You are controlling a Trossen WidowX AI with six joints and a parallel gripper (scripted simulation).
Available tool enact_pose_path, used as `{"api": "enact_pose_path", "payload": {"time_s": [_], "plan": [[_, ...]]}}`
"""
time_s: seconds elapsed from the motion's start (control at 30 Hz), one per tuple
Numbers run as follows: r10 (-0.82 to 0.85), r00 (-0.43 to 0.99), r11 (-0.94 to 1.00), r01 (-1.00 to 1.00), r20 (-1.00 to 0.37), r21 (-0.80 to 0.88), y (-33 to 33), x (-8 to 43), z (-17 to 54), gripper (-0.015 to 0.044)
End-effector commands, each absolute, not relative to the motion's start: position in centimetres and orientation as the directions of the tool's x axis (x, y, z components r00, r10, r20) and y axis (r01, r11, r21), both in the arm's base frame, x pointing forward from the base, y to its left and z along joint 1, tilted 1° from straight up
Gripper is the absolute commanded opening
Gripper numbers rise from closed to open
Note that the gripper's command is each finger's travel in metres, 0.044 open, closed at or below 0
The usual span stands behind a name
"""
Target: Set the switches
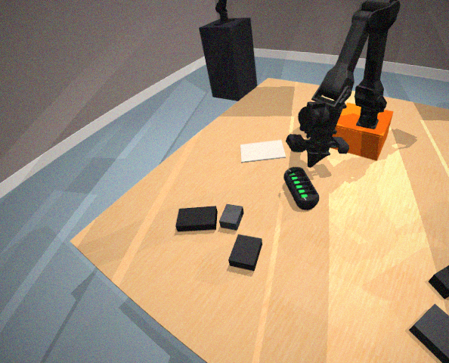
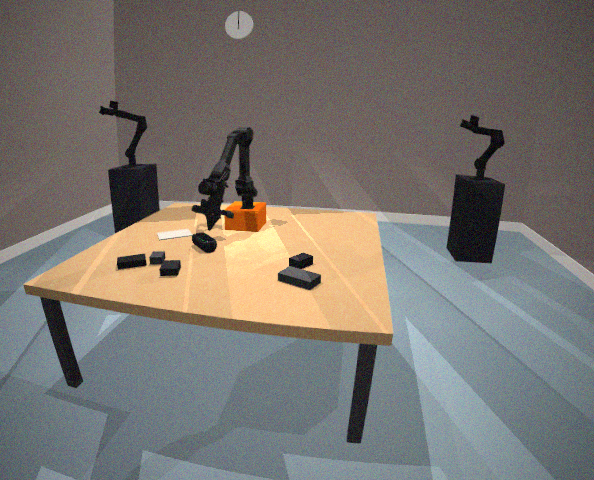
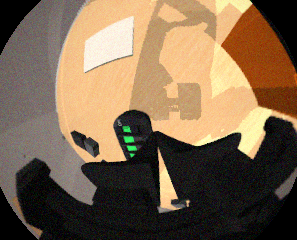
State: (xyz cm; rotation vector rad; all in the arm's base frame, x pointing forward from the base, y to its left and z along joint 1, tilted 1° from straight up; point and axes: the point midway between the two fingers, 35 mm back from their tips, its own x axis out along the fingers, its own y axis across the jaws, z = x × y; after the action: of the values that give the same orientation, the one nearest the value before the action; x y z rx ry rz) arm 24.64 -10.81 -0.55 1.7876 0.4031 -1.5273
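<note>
Gripper (image 1: pixel 311 162) (image 2: pixel 211 226) (image 3: pixel 155 134) closed on nothing, tip pointing down: makes narrow prodder, I judge, for pressing rocker ends. Tip hangs beside controller unit (image 1: pixel 301 188) (image 2: pixel 204 242) (image 3: pixel 134 123), on side toward orange block (image 1: pixel 363 141) (image 2: pixel 245 216) (image 3: pixel 273 55). Unit lies on bench (image 1: pixel 217 175) (image 2: pixel 235 304) (image 3: pixel 103 95), switches up, green ends in row, so label stays hidden. Can't confirm settings from here. Standing clear of loose modules leaves me working room.

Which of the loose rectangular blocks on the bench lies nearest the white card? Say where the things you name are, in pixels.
The small grey block (image 1: pixel 231 216) (image 2: pixel 157 257): the smallest of the three grouped together, beside the long black block (image 1: pixel 196 218) (image 2: pixel 131 261).
</note>
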Motion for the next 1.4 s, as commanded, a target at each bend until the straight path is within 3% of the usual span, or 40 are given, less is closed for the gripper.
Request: {"api": "enact_pose_path", "payload": {"time_s": [0.0, 1.37], "plan": [[-0.224, 0.238, -0.673, 0.664, -0.945, 0.326, -10.7, 24.3, -1.3, 0.0], [-0.223, 0.238, -0.672, 0.665, -0.945, 0.326, -11.0, 24.6, -5.8, 0.0]]}}
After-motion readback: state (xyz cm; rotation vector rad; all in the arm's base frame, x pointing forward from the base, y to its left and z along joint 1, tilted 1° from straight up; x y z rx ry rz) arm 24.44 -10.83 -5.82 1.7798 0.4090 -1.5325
